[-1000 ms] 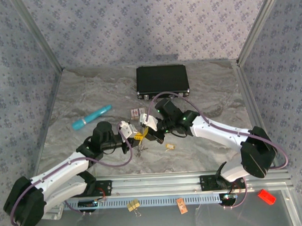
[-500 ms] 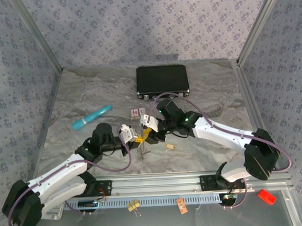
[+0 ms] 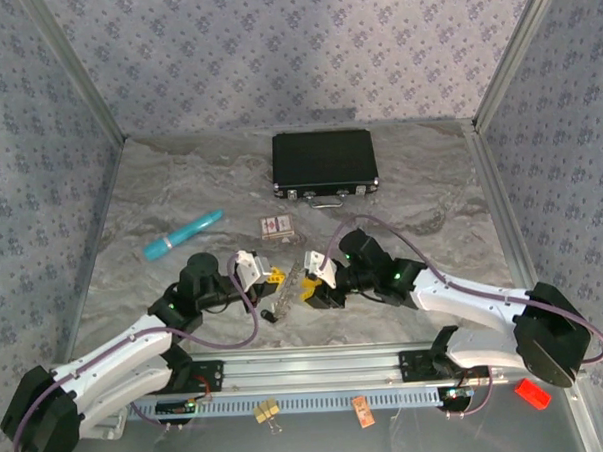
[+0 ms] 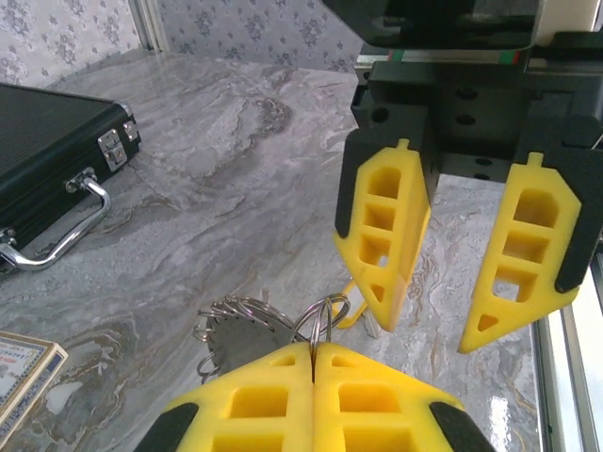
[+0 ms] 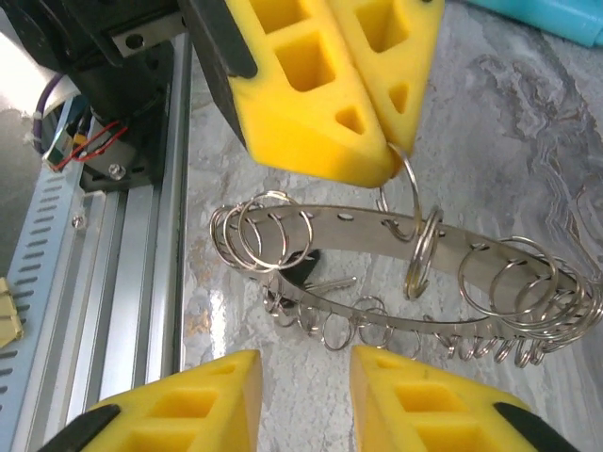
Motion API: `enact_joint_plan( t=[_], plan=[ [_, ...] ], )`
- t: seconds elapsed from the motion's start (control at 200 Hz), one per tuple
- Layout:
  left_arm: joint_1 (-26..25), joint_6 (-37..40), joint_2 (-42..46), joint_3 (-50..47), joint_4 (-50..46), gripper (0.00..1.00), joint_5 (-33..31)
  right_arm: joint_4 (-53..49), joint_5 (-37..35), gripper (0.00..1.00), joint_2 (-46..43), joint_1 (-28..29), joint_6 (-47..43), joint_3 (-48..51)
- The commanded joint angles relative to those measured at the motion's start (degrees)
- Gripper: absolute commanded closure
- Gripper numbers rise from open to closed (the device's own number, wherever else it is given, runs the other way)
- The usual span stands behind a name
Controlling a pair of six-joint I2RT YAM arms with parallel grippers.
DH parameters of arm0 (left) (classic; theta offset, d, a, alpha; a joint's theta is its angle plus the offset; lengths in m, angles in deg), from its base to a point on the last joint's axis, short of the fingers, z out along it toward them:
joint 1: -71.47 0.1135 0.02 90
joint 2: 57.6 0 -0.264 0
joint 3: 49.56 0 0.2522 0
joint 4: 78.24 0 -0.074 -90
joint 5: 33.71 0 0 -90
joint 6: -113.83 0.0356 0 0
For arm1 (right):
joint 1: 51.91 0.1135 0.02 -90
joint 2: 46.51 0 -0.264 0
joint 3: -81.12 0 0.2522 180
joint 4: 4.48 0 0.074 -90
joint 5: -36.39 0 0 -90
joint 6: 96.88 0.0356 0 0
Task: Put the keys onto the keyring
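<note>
Two grippers face each other near the middle of the table's (image 3: 159, 182) front edge. Your left gripper (image 4: 311, 350) is clamped tight, its yellow pads pressed together with no gap, and it pinches the top of the keyring (image 5: 412, 226). The keyring hangs well above the table, and where it goes between the pads it is hidden. Your right gripper (image 5: 306, 377) stands with its fingers apart and nothing between them, just beside the keyring and not touching it.

The keyring is a curved metal strip (image 5: 358, 231) with many rings on it, bunched at both ends. The held ring is hooked through the strip. From above, the whole bundle is a small grey tangle between the two grippers, and single rings are too fine to make out.

A thin dark shaft (image 5: 325, 281) pokes out under the strip. It may be one of the keys, but most of it is covered.

A black case (image 3: 324, 162) sits at the back edge. A card box (image 3: 275, 225) lies mid-table and a teal tube (image 3: 183, 234) lies toward the left edge.
</note>
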Motion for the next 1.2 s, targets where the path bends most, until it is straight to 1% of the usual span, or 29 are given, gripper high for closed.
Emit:
enact_joint_plan(
  t=[0.0,0.06,0.13,0.26,0.43,0.465,0.525,0.63,0.815,0.904,1.194],
  plan=[
    [-0.40,-0.85,0.36,-0.58,4.06,1.00,0.26,6.55,-1.51,0.72,-0.90,0.24,1.12,1.07],
    [-0.44,-0.90,0.23,-0.61,4.16,1.00,0.46,8.03,-1.62,0.74,-0.26,0.24,1.20,1.45],
    [-0.43,-1.04,0.15,-0.58,4.20,1.00,0.40,9.68,-2.11,0.75,0.62,0.32,1.60,1.45],
    [-0.50,-1.08,0.17,-0.54,4.00,1.00,0.43,11.30,-6.25,0.75,1.07,0.37,2.10,1.87],
    [-0.51,-0.75,0.20,-0.36,3.84,1.00,0.23,7.67,-11.56,0.75,-1.60,-0.06,-0.64,3.33],
    [-0.53,-0.77,0.20,-0.37,3.69,1.00,0.18,7.18,-12.44,0.73,-2.12,-0.02,-1.07,3.45],
    [-0.52,-0.68,0.21,-0.34,3.68,1.00,0.23,7.32,-13.29,0.65,-2.94,-0.01,-1.55,3.78],
    [-0.49,-0.69,0.23,-0.19,3.42,1.00,0.22,8.47,-12.62,0.61,-3.28,0.39,-2.99,3.62],
    [-0.49,-0.65,0.22,-0.18,3.27,1.00,0.18,9.20,-9.91,0.60,-1.66,1.11,-5.03,1.88],
    [-0.50,-0.59,0.20,-0.17,3.30,1.00,0.15,9.30,-10.03,0.60,-0.51,1.51,-5.67,1.03],
    [-0.46,-0.59,0.28,-0.12,2.98,1.00,0.14,10.91,-10.42,0.64,2.17,1.95,-7.05,-1.09]
  ],
)
